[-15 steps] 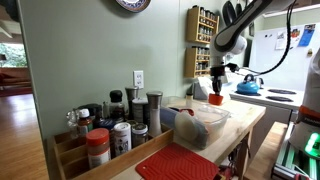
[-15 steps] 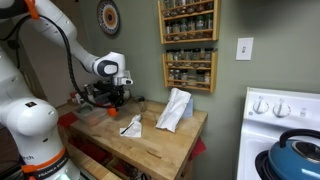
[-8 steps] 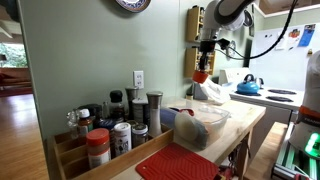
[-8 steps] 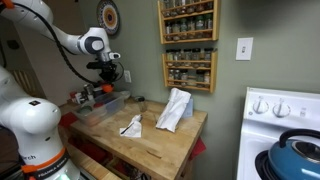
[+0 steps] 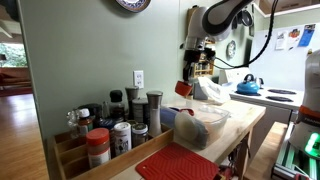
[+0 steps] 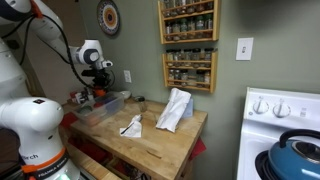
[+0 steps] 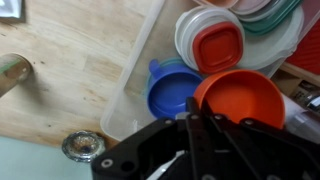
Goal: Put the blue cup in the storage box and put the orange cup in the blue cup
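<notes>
Small red-orange plastic cup [image 7: 240,98] was up in the air, hanging from the Robotiq gripper [image 7: 200,122] above the clear translucent rectangular storage box [image 7: 135,85], not in anything yet. In the wrist view the jaws sat drawn in on the cup's near rim, one finger looking inside the wall and one outside; the exact contact was lost in the dark of the gripper body, but the cup was off every surface, so I read it as pinched. Small plain blue plastic cup [image 7: 172,95] was already in the box, upright, mouth open, just beside the orange one as the wrist camera saw it. Next to it in the box lay round white lids with a smaller red lid [image 7: 218,47] on them. The box stood on the wooden butcher-block counter [image 7: 60,70]. Handling, as a guess: thin moulded plastic, very light, stiff enough at the rim, smooth and a bit slippery, not fragile. A rim pinch is the right hold, since it leaves the base free to nest. The blue cup is just as light, so an off-centre drop would likely tip or shove it.
</notes>
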Robot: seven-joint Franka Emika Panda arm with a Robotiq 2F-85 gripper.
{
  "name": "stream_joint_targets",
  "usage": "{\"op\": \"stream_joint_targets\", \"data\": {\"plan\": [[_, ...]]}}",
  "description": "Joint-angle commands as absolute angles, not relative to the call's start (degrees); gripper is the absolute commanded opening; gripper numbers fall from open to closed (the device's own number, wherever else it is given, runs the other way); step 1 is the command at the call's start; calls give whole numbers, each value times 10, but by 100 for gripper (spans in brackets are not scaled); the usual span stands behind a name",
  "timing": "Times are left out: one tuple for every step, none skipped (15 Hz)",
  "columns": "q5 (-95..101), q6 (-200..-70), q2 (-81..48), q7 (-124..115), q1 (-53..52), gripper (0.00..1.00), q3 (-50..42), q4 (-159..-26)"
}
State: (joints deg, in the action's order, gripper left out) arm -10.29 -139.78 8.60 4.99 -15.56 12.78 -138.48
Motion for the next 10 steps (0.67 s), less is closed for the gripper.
{"op": "stream_joint_targets", "data": {"plan": [[-68, -1487, -8, -10, -145, 1, 137, -1345], [-56, -1504, -29, -23, -143, 1, 134, -1335], [-40, -1514, -47, -37, -142, 1, 131, -1327], [-19, -1512, -64, -51, -141, 1, 128, -1319], [5, -1495, -77, -60, -143, 1, 124, -1312], [34, -1484, -90, -78, -145, 1, 118, -1304], [50, -1479, -102, -88, -148, 1, 114, -1299], [64, -1479, -113, -101, -151, 1, 110, -1294], [66, -1477, -123, -105, -152, 1, 109, -1289], [73, -1487, -132, -118, -155, 1, 106, -1285]]}}
